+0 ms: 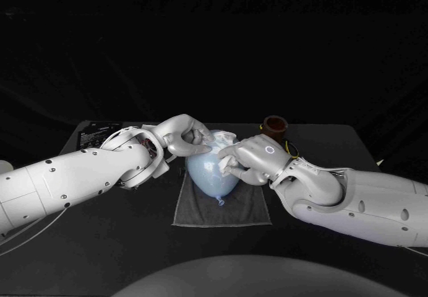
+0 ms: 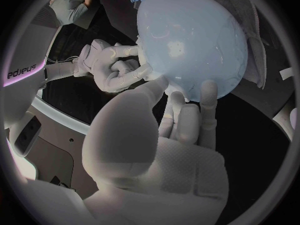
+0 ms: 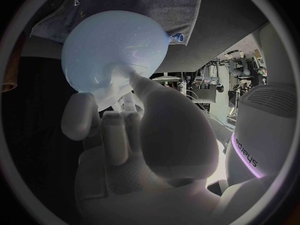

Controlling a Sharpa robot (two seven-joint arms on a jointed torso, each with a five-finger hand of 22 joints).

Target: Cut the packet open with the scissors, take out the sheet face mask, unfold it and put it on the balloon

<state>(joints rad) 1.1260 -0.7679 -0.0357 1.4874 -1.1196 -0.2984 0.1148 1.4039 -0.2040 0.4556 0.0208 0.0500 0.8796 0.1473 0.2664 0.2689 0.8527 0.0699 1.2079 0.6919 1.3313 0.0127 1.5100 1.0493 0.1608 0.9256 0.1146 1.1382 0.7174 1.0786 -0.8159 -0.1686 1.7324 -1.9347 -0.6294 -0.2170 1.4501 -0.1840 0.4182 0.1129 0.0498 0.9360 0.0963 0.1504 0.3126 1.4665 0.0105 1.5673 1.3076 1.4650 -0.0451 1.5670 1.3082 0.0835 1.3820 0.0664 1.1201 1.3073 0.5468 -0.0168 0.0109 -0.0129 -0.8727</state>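
Observation:
A pale blue balloon lies on a grey towel at the table's middle, its knot toward me. A white sheet face mask is draped, crumpled, over the balloon's far end. My left hand holds the mask's left edge with curled fingers. My right hand pinches its right edge against the balloon's side. In the left wrist view the left hand's fingertips touch the balloon, and the right hand grips its side. In the right wrist view the right hand's fingers press on the balloon.
A brown cylindrical holder stands behind my right hand at the back of the table. A dark flat device lies at the back left corner. The towel extends past the balloon toward the table's front.

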